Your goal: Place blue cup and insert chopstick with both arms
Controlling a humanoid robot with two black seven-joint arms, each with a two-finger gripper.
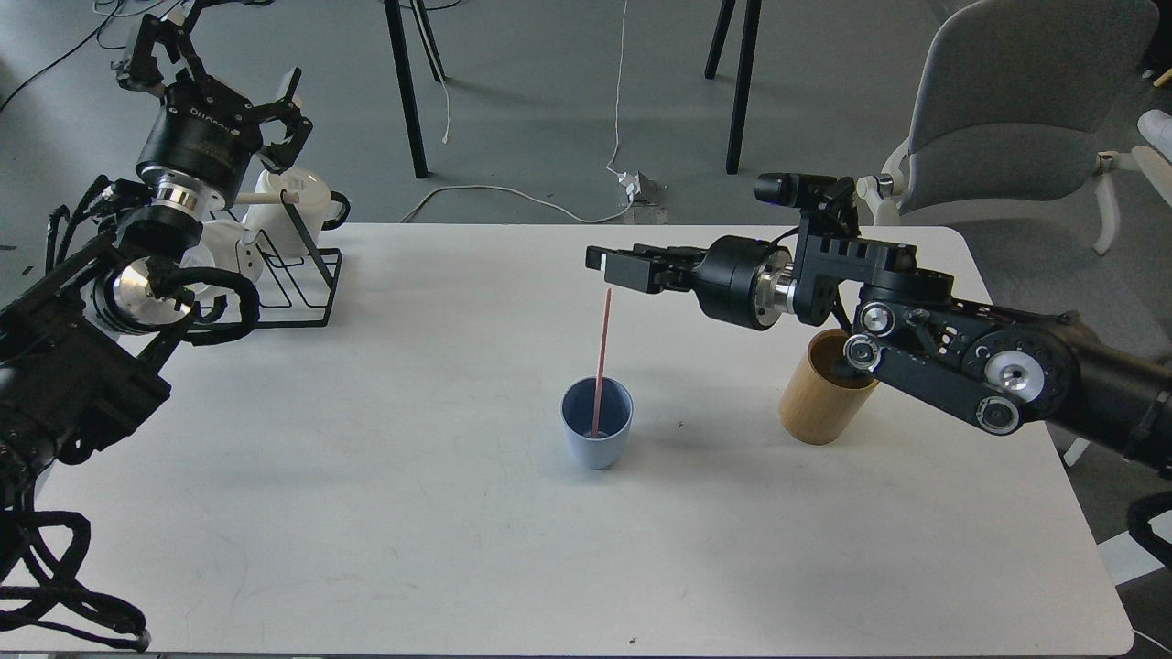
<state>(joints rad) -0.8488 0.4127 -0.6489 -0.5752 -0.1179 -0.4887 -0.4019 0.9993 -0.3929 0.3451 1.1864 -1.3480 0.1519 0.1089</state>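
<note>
The left hand (160,55) was raised with its fingers spread, holding nothing. Below the right hand (600,263), whose grip state could not be told, the chopstick (601,362) stood in the blue cup (597,437) on the surface (412,513). A brush could tip both. The stick's lower tip was hidden.

Bare table (385,513) surrounds the blue cup (597,437); bamboo cylinder (819,403) and wire rack (302,284) stand well apart.

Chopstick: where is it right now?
In the head view the chopstick stands nearly upright inside the blue cup at the table's centre, its top just below the right gripper and left of the bamboo cylinder.
</note>
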